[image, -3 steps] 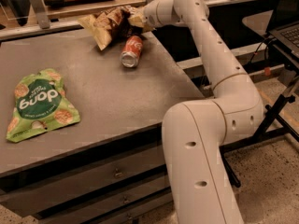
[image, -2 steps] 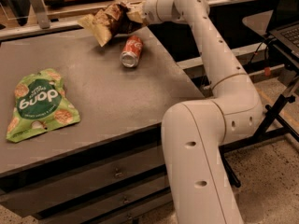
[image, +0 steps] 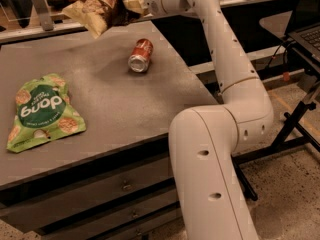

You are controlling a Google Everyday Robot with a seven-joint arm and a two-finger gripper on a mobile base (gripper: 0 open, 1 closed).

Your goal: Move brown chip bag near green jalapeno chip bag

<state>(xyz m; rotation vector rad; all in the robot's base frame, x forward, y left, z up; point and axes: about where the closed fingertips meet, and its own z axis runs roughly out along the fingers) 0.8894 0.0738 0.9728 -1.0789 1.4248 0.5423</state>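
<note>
The brown chip bag (image: pixel 100 8), dark brown with pale yellow-tan ends, hangs in the air above the table's far edge at the top of the view. My gripper (image: pixel 134 4) is shut on the bag's right end and holds it clear of the table. The green jalapeno chip bag (image: pixel 44 111) lies flat on the grey table (image: pixel 115 99) near its front left, well apart from the brown bag.
A red soda can (image: pixel 140 55) lies on its side on the table, below and right of the held bag. My white arm (image: pixel 225 84) reaches over the table's right edge. A dark stand (image: pixel 300 119) is at the right.
My gripper has lifted the brown chip bag off the table and carried it up and slightly left. The can and the green bag have not moved.
</note>
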